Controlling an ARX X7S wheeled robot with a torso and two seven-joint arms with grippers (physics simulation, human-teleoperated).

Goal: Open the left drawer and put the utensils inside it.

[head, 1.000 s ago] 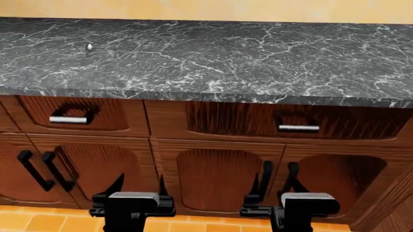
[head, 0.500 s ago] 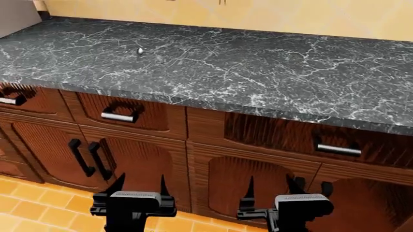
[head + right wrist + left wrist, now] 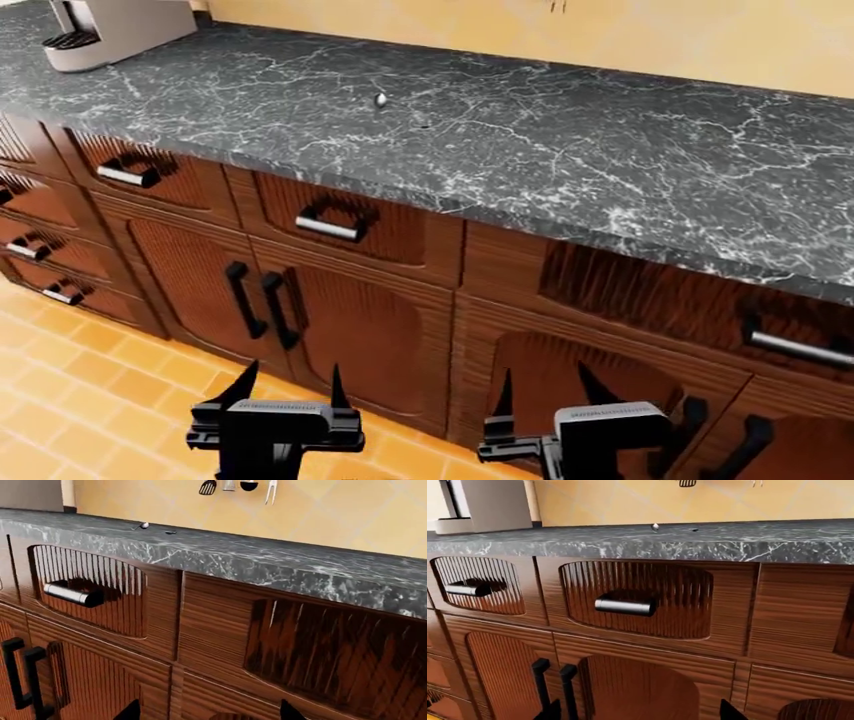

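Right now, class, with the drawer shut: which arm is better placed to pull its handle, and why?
Left, probably. The left tool hangs open almost directly below the left drawer's handle; the right tool sits farther toward the neighbouring drawer.

Light on my feeds is even and bright, no single source I can pick out. No blur in any view; edges stay crisp and straight out to the corners. The black white-veined marble countertop [image 3: 561, 140] reads flat, no glare. The reddish-brown ribbed wood drawer front [image 3: 635, 599] ahead of my left gripper [image 3: 286, 388] carries a warm glossy sheen across its ribs, darkening into shade behind the bar handle [image 3: 625, 606]. In the right wrist view, the recessed wood panel [image 3: 333, 655] ahead of my right gripper [image 3: 545, 392] shows streaky reflections. Tiny silver spoon [image 3: 380, 99] beyond left gripper: a bright speck, detail unresolved.
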